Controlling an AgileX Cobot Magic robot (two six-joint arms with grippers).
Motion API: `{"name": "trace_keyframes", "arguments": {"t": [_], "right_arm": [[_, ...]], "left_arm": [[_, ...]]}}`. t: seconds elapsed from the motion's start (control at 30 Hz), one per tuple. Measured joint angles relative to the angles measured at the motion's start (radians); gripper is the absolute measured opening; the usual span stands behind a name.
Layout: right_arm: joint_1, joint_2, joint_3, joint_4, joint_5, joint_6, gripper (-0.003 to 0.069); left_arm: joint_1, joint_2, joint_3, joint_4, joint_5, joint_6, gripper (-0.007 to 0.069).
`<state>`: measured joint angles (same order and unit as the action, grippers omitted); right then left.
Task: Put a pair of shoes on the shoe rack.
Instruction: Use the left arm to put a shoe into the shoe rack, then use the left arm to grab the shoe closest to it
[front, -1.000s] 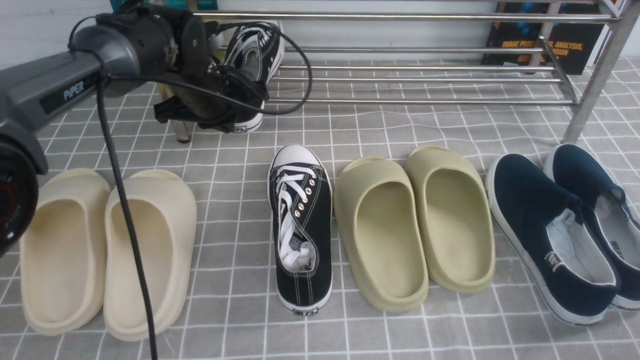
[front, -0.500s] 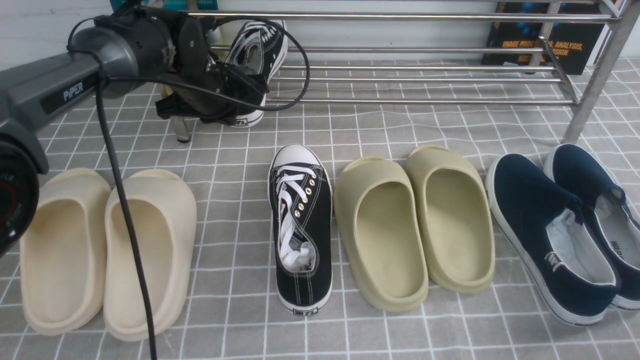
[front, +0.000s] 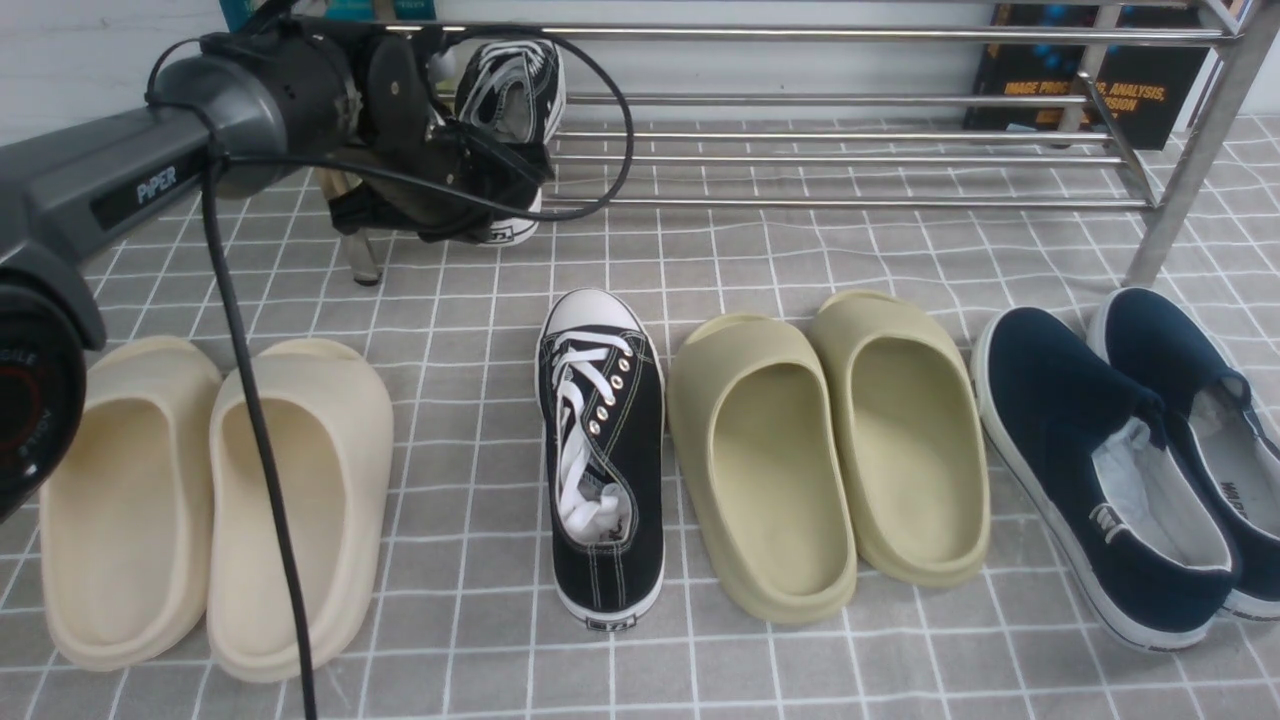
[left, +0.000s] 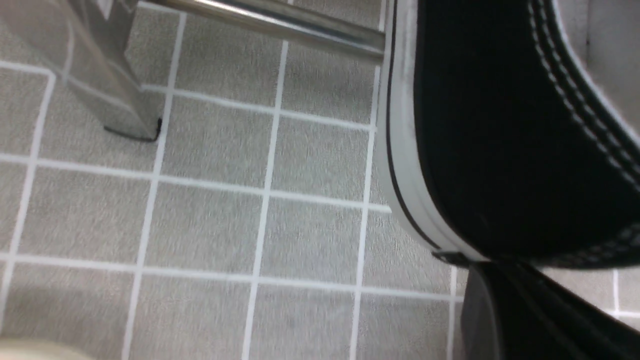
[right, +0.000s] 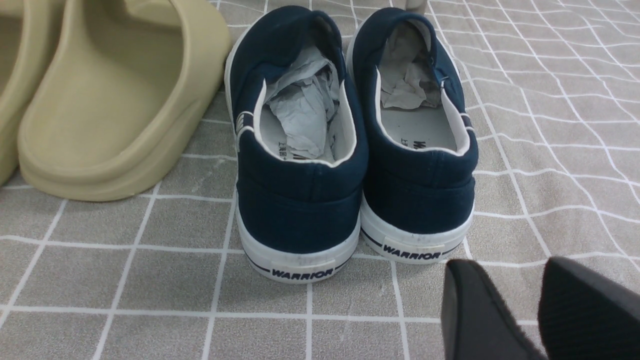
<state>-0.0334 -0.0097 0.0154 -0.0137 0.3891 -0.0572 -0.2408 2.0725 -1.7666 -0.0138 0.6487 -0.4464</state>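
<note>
So, roughly halfway at best: left arm's jaws are shut and pushing against the heel of one black sneaker, tilted over the lower bars of the shoe rack near the far-left corner of the surface. Its mate sits mid-surface toward the near edge, untouched. Right arm's jaws hang apart, empty

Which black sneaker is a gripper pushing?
The sneaker at the left end of the rack, pushed by the shut left gripper; the other sneaker lies on the cloth, untouched.
</note>
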Motion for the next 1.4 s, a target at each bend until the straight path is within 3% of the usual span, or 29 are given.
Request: {"name": "trace_keyframes", "arguments": {"t": [0.37,0.5,0.7,0.87,1.1,1.3,1.4], "right_arm": [[0.0,0.0,0.0,0.0,0.0,0.0,0.0239],[0.0,0.0,0.0,0.0,0.0,0.0,0.0239],[0.0,0.0,0.0,0.0,0.0,0.0,0.0239],[0.0,0.0,0.0,0.0,0.0,0.0,0.0239],[0.0,0.0,0.0,-0.002,0.0,0.0,0.0239],[0.0,0.0,0.0,-0.002,0.0,0.0,0.0239],[0.0,0.0,0.0,-0.002,0.0,0.0,0.0239]], "left_arm": [[0.0,-0.238,-0.301,-0.032,0.507,0.191,0.0008],[-0.007,-0.301,-0.31,-0.075,0.595,0.242,0.0008],[-0.093,-0.409,-0.185,-0.046,0.603,0.25,0.0008],[-0.286,-0.534,0.105,0.042,0.603,0.218,0.0009],[-0.313,-0.523,0.403,0.042,0.556,0.166,0.0022],[-0.278,-0.44,0.484,0.022,0.403,0.051,0.0131],[-0.273,-0.382,0.486,-0.003,0.337,0.011,0.0247]]}}
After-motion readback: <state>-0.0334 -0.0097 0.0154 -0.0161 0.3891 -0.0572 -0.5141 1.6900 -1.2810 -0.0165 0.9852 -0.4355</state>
